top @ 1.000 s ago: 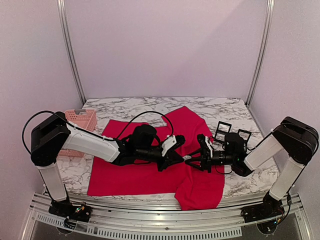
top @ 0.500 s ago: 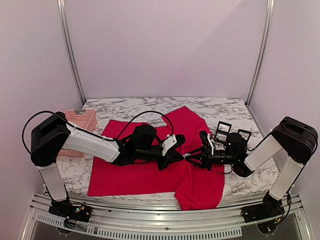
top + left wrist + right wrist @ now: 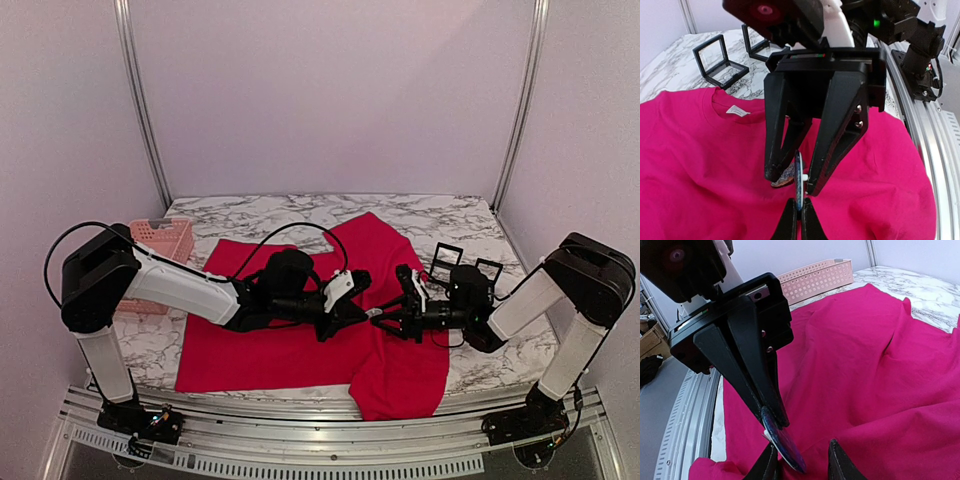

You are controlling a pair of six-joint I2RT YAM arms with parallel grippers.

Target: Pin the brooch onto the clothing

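Red, soft fabric everywhere below: T-shirt (image 3: 270,350) spread over the marbled table (image 3: 300,208), white neck label (image 3: 737,111) at the collar, loose folds toward the near edge. Likely to give, pucker and slide under any push, so better held taut or backed close beside the chosen spot before pressing anything through.

Just above the middle of the shirt, a small dark bluish brooch (image 3: 782,440), held on edge and pinched at its rim by the left gripper (image 3: 799,220), fingers pressed together on it. Seems light, rigid and smooth-faced, so probably apt to twist or slip when squeezed only at the rim.

Right gripper (image 3: 801,452) partly open, one finger on either side of the disc, close but apparently not clamping it. Safest hold, by judgement: across the two flat faces, clear of the clasp side. Pin itself too small to make out.

Off to the left, well apart, a pink basket (image 3: 815,277), not part of the job.
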